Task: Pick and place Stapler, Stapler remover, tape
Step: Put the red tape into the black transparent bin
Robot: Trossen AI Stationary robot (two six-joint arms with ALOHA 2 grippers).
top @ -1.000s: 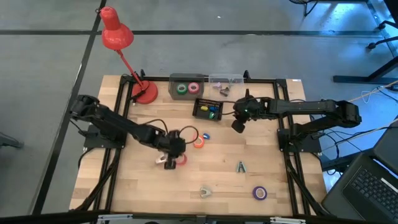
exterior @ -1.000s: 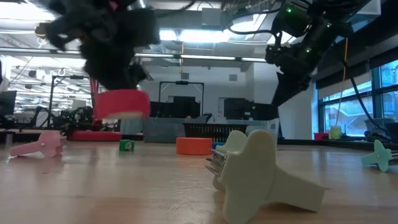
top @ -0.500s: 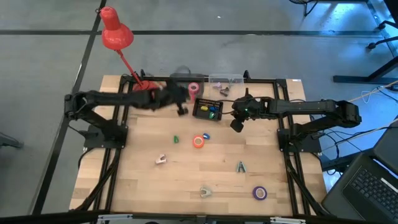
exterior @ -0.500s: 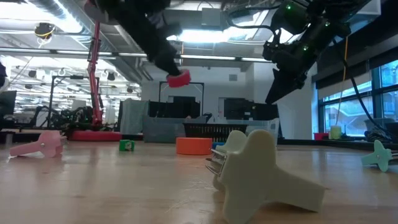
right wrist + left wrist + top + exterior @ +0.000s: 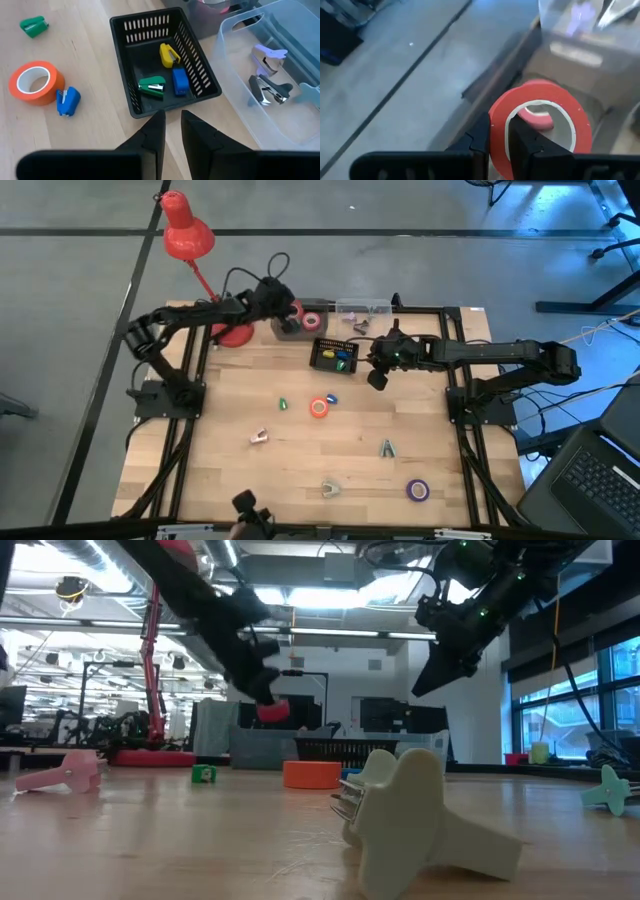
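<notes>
Pale wooden planks make up the tabletop (image 5: 300, 470), framed by black rails, with a red desk lamp (image 5: 190, 240) rising from its far-left corner. At the far edge the left claw (image 5: 285, 310) is clenched on a red tape roll (image 5: 540, 127), gripping the ring's wall with one finger inside the hole; it holds the roll above a grey bin (image 5: 300, 320) where a pink roll (image 5: 312, 321) already lies. Beside that bin, farther right along the far edge, sits a clear container (image 5: 280, 95) holding staple removers (image 5: 270, 87). Just in front of it stands a black basket (image 5: 200, 65) with a yellow, a green and a blue small stapler (image 5: 170, 54) inside.

The right claw (image 5: 172, 125) hovers just off the basket's right side, its fingers nearly together and holding nothing.

Near the tabletop's middle lie an orange tape roll (image 5: 319, 407) with a blue stapler (image 5: 331, 398) touching it, and a green stapler (image 5: 283, 404) a little to their left. A pink staple remover (image 5: 259, 437) rests left of centre. Toward the near edge are a cream staple remover (image 5: 329, 488), a teal one (image 5: 386, 447) and, by the near-right corner, a purple tape roll (image 5: 417, 491).
</notes>
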